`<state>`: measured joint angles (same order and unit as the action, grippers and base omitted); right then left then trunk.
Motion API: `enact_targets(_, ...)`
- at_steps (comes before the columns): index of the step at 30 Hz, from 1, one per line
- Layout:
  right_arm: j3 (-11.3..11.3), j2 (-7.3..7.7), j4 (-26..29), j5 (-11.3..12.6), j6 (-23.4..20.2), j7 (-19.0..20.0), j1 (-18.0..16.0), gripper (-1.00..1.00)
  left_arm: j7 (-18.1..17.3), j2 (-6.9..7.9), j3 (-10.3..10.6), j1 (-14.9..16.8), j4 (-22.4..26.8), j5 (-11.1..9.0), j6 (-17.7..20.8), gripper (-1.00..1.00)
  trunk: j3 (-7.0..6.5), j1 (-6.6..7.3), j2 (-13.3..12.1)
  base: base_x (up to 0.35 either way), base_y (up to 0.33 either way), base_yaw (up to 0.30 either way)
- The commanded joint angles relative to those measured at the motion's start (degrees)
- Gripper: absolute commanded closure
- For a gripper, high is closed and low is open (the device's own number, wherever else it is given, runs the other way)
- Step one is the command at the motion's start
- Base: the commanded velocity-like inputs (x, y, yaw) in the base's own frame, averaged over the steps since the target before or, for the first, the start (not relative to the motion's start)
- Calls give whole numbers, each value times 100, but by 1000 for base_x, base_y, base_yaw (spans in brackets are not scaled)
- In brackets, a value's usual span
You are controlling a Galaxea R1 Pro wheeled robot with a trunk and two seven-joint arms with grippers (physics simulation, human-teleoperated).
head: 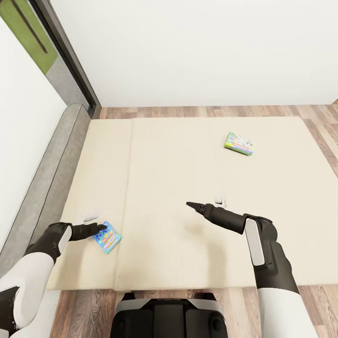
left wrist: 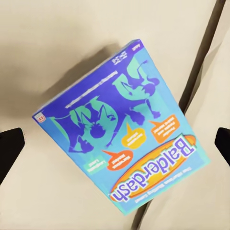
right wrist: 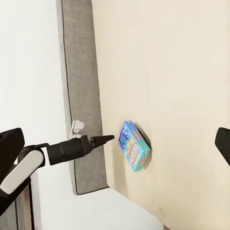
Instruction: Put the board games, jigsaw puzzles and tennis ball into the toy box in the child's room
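Note:
A blue board game [head: 107,237] with "Balderdash" lettering lies on the bed [head: 188,178], near its front left corner and beside a seam in the mattress. My left gripper [head: 100,228] is open, its tips hovering above the box. In the left wrist view the box [left wrist: 120,139] sits between the two spread fingers [left wrist: 9,146]. A pale green-edged board game [head: 239,143] lies further back on the right of the bed. My right gripper [head: 189,204] hovers open over the middle of the mattress, holding nothing. It looks toward the blue box [right wrist: 135,151] and the left gripper [right wrist: 110,138].
A low grey headboard [head: 51,164] runs along the bed's left side against the white wall. Wooden floor [head: 319,117] borders the bed at the back, the right and the front by my base [head: 169,319]. A dark door frame [head: 65,51] stands at the back left.

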<state>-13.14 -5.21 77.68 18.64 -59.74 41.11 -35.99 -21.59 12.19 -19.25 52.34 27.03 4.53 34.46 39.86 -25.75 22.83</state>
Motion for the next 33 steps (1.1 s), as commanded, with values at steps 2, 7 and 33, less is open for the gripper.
enact_targets(2,-15,-6,2,-36,-26,46,-5,-100,-45,-2,-58,4,5,48,33,-100,15,-3,9,0,0,0)
enact_targets(7,-14,-7,2,-36,-26,46,-5,-100,-46,6,-78,4,4,48,34,-100,39,-3,9,0,0,0)
enact_targets(33,-22,-6,2,-36,-26,46,-5,-100,-598,146,-87,4,4,48,31,-100,238,-3,9,0,0,0)
